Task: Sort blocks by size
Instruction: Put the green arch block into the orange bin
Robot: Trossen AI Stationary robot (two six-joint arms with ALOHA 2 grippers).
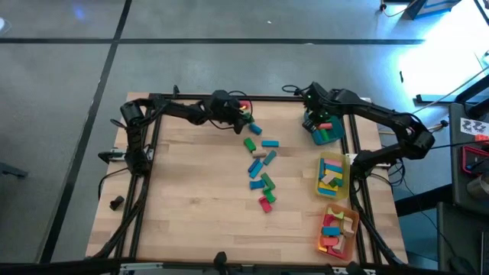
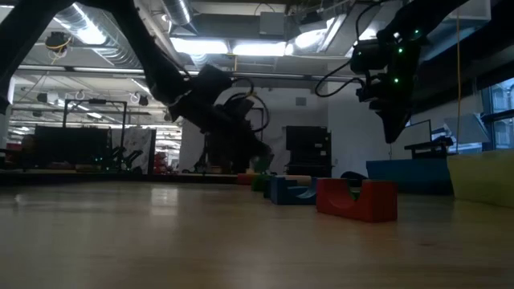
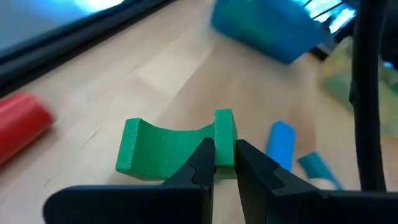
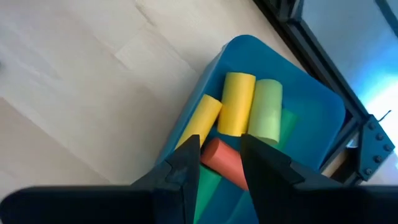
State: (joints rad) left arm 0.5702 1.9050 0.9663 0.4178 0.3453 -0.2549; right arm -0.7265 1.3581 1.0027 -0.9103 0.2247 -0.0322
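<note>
My left gripper (image 1: 243,116) is low over the far middle of the table, shut on a green arch-shaped block (image 3: 168,149). A red cylinder (image 3: 18,127) and a blue block (image 3: 280,146) lie on the wood beside it. More blocks (image 1: 260,164) lie scattered on the table's middle. My right gripper (image 1: 315,114) hangs open and empty above the teal tray (image 4: 311,99). The tray holds two yellow cylinders (image 4: 239,102), a pale green one (image 4: 267,112) and a red one (image 4: 224,162). My left gripper pinches one end leg of the green arch (image 3: 224,127) between its two fingers (image 3: 202,163), coming slanting down from the table's left. The rest of the arch sticks out sideways from the fingers. The arch is clear of the table.
A yellow tray (image 1: 345,177) and an orange tray (image 1: 350,233), both with blocks in them, stand along the right edge, nearer than the teal one. A small dark lump (image 1: 116,202) lies at the left edge. In the low view a red arch block (image 2: 357,199) is nearest.
</note>
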